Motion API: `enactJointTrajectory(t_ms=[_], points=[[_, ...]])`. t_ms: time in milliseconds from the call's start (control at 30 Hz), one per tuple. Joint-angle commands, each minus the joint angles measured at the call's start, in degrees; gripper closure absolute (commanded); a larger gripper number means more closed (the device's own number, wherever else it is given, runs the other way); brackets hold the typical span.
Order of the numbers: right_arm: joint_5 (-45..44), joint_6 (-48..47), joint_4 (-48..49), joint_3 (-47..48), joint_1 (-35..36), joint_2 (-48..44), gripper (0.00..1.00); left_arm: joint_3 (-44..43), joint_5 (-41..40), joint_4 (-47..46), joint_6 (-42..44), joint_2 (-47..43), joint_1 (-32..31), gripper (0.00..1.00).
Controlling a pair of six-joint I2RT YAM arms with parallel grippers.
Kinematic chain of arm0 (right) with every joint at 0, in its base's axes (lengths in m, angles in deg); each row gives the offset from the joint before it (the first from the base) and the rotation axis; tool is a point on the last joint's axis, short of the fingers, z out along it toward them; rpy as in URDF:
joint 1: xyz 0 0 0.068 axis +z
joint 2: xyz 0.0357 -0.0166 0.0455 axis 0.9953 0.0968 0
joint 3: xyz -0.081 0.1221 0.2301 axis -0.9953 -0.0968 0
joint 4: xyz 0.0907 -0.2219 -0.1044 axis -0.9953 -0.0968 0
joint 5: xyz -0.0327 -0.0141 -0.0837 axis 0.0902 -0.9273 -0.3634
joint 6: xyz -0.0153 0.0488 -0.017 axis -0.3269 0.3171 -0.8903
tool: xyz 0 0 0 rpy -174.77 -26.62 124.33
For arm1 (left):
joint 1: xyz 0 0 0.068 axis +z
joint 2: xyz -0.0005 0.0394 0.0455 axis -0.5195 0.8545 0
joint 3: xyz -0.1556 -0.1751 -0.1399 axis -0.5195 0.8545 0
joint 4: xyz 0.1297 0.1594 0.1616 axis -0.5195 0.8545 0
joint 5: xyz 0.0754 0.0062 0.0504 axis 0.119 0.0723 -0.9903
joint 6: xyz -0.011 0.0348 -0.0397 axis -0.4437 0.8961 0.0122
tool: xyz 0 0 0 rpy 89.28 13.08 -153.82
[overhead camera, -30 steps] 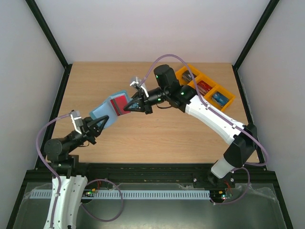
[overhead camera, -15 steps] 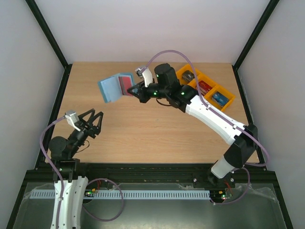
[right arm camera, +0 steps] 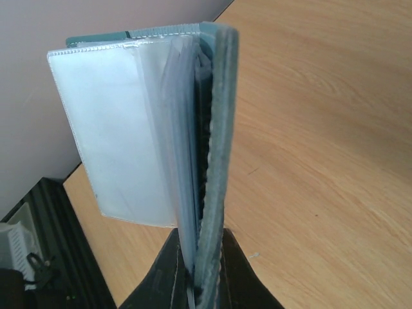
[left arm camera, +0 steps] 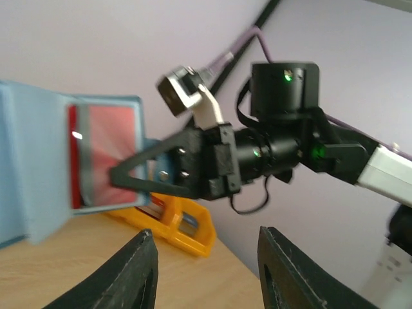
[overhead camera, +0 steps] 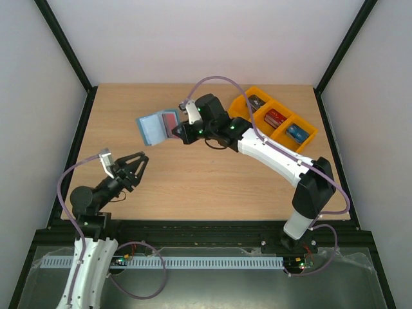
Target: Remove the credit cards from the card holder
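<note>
The right claw (overhead camera: 175,131) pinches the open teal-blue folding card holder (overhead camera: 152,128) aloft toward the desk's far-left corner, with one red plastic card (overhead camera: 170,120) yet to come out. Three cards (overhead camera: 275,118) lie in the orange plastic tray (overhead camera: 288,110). The left claw (overhead camera: 138,168) hangs spread, empty.

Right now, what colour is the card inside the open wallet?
Red plastic card; left wrist view shows best.

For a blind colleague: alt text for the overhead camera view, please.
The right gripper holds an open blue wallet, a red card showing inside. The left gripper hangs open and empty. An orange tray sits far right.
</note>
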Motion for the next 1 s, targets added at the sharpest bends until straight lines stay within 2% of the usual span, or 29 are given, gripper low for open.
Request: enactJointTrajectory(t_ms=[0,100,200,267,433,733,967], points=[[4.06,0.5,3.0,-0.25,1.51,0.42,0.98,0.58,0.1,-5.16,-1.94,4.96,-7.78,0.56],[7.58,-1.4,3.67,-0.45,3.04,0.07,0.98,-1.2,-2.0,-3.58,0.09,11.75,-13.17,0.61],[12.98,-3.99,2.56,1.26,3.63,0.31,0.98,-3.45,-2.91,-0.35,5.92,13.46,-15.03,0.61],[14.97,-5.74,1.91,1.21,3.66,-0.01,0.98,-2.53,-5.18,-0.95,6.28,13.63,-15.67,0.62],[20.46,-7.38,2.68,-2.05,3.83,-2.28,0.98,-2.29,-8.02,-4.02,3.26,14.06,-14.25,0.64],[23.8,-8.96,4.22,-4.16,3.95,-4.34,0.98,-4.06,-12.86,3.7,7.27,12.15,-12.17,0.66],[29.67,-10.94,5.86,-4.88,3.99,-7.02,0.98,-4.92,-12.11,6.3,5.98,11.6,-10.3,0.66]])
